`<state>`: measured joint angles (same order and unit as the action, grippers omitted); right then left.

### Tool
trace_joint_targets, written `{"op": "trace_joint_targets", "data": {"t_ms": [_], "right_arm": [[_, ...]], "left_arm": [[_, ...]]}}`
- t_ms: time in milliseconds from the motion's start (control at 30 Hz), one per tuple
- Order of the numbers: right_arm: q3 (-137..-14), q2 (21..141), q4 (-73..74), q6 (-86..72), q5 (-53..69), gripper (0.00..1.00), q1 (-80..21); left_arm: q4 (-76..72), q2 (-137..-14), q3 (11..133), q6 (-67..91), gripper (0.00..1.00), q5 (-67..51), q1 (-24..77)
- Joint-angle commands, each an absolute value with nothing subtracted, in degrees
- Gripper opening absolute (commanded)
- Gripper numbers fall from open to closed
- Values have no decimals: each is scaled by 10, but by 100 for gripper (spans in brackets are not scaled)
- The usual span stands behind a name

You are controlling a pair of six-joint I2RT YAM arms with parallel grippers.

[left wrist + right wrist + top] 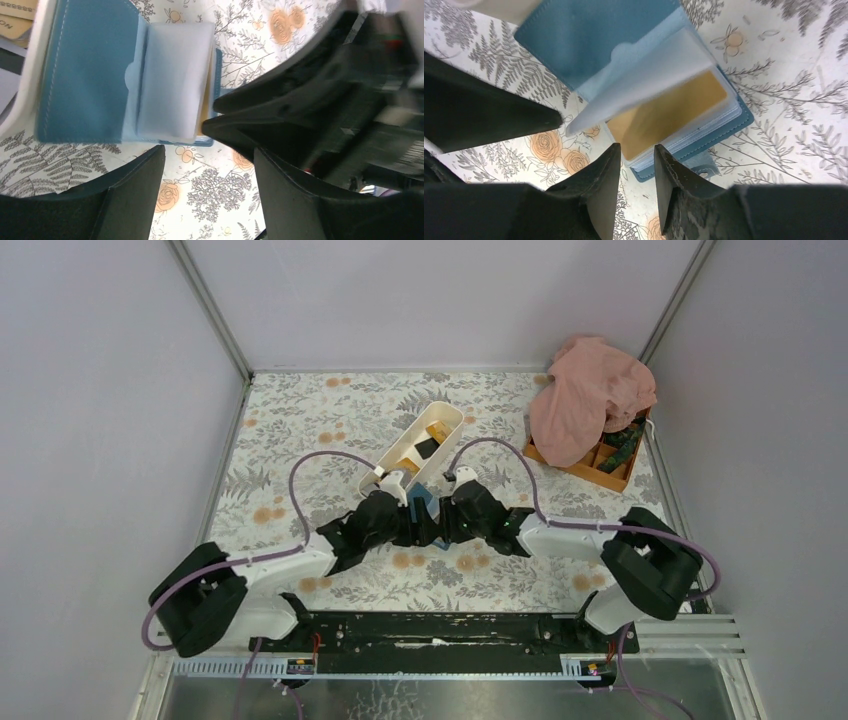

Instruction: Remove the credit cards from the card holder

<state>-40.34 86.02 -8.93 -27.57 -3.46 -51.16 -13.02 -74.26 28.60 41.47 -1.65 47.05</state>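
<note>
Top view: both arms reach in to mid-worktop (300, 430) and their wrists meet just in front of the near end of the long white tray (398, 452). The tray holds loose credit cards (437, 430), two orange-yellow and one black.

The card holder (90, 75) lies open on the floral worktop between the two grippers, its blue flap edge against the tray's end. A clear sleeve page (644, 75) stands lifted and blurred. Below it an orange-yellow card (669, 112) sits in the sleeve stack, still pocketed.

Left gripper (209, 152): jaws spread wide, nothing between them, just on the near side of the holder.

Right gripper (635, 150): jaws partly apart, with a clear gap. The tips are at the holder's edge and the corner of the sleeve stack shows in the gap. Cannot tell if either tip touches it.

Far right: an orange compartment box (600, 468) with a pink cloth (590, 395) draped over it, well apart from the arms.
</note>
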Motion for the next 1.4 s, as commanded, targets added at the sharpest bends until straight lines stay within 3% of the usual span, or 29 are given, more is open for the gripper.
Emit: {"op": "trace_joint_targets", "data": {"t_ms": [0, 367, 467, 500, 533, 800, 1367], "right_arm": [[-416, 900, -131, -296, -25, 38, -525], [-408, 932, -158, -309, -42, 26, -525], [-403, 934, -163, -313, -61, 14, -519], [-399, 934, -168, -314, -61, 2, -513], [-396, 934, -172, -316, -57, 0, -507], [-368, 908, -215, -319, -36, 0, -475], [-502, 994, -166, -294, 3, 0, -475]], "left_arm": [[-105, -675, 283, 402, 73, 26, 477], [-58, -626, 286, 388, 73, 62, 476], [-57, -646, 288, 386, 73, 74, 477], [-58, -649, 289, 386, 73, 75, 477], [-59, -651, 287, 387, 73, 74, 476], [-61, -644, 281, 389, 73, 79, 476], [-34, -588, 259, 382, 73, 110, 477]]}}
